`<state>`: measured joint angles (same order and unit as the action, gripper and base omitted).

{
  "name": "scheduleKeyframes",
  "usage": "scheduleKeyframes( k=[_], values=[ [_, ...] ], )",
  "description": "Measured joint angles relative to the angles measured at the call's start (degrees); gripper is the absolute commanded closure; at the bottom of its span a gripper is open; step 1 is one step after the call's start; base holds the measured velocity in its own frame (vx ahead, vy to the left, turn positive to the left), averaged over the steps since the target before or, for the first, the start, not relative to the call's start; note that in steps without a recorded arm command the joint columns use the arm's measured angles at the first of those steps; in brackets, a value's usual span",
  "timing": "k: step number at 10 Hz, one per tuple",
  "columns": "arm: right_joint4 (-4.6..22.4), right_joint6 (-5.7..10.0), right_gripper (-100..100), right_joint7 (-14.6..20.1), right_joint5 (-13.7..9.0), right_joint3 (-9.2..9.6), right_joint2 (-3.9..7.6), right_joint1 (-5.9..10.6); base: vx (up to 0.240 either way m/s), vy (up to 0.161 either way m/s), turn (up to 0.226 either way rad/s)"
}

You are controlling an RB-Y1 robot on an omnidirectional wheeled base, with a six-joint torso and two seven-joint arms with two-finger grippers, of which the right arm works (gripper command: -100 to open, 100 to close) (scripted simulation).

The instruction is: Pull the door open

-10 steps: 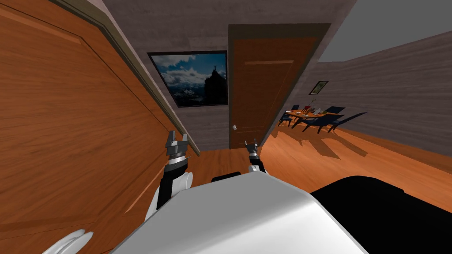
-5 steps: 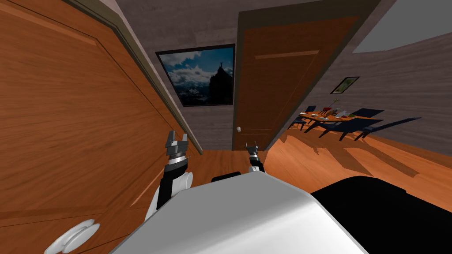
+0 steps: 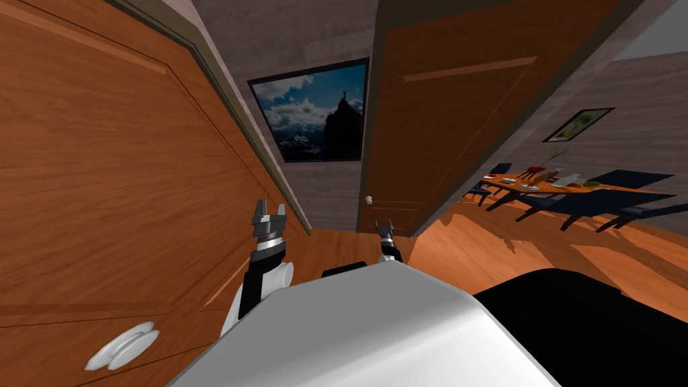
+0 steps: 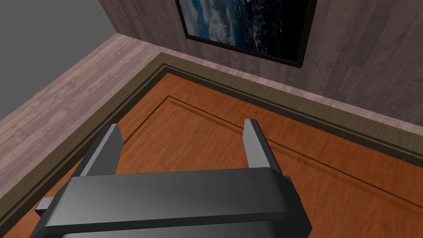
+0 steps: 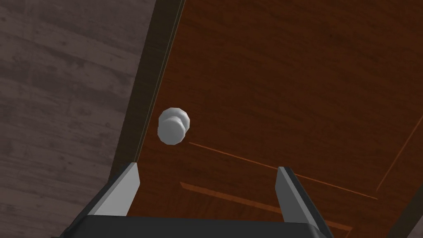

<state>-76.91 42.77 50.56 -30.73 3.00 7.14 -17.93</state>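
**A:** How do the jaws of the right gripper [image 5: 207, 167] stand?

**B:** Wide apart, with nothing between them. The door knob [image 5: 174, 126], small and pale grey, sits ahead of them and clear of both. It is off toward one jaw rather than centred.

**A:** And the door [image 5: 289, 82] itself?

**B:** It is brown wood and faces those jaws. The knob is close to the door's edge, beside the dark frame [image 5: 144, 91]. A grey plank wall [image 5: 62, 103] lies past the frame.

**A:** And the left gripper [image 4: 181, 124]?

**B:** Its jaws are also wide and empty. They point at a second brown door [image 4: 215, 132] close by, without touching it. Farther out from them, a picture [image 3: 316, 114] of clouds hangs on the wall. Well off beyond the right jaws stands a dining table [image 3: 557, 185] with dark chairs.
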Motion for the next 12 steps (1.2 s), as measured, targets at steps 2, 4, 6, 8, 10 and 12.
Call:
scheduleKeyframes(
  k=[2, 4, 6, 8, 10, 12],
  values=[
    [2.36, 0.60, -100, 2.29, -1.32, -0.06, 0.07, 0.71, 0.083, -0.039, 0.168],
    [4.89, 1.28, -100, 4.61, -2.59, -0.10, 0.16, 1.46, 0.078, -0.048, 0.147],
    [7.09, 2.01, -100, 6.84, -3.76, -0.08, 0.26, 1.91, 0.083, -0.042, 0.123],
    [9.00, 2.53, -100, 8.71, -4.83, -0.10, 0.22, 2.42, 0.064, -0.045, 0.128],
    [11.12, 3.16, -100, 11.04, -6.12, -0.12, 0.40, 2.80, 0.086, -0.072, 0.167],
    [13.50, 4.08, -100, 13.37, -7.31, 0.00, 0.26, 3.20, 0.103, -0.076, 0.163]
  ],
)
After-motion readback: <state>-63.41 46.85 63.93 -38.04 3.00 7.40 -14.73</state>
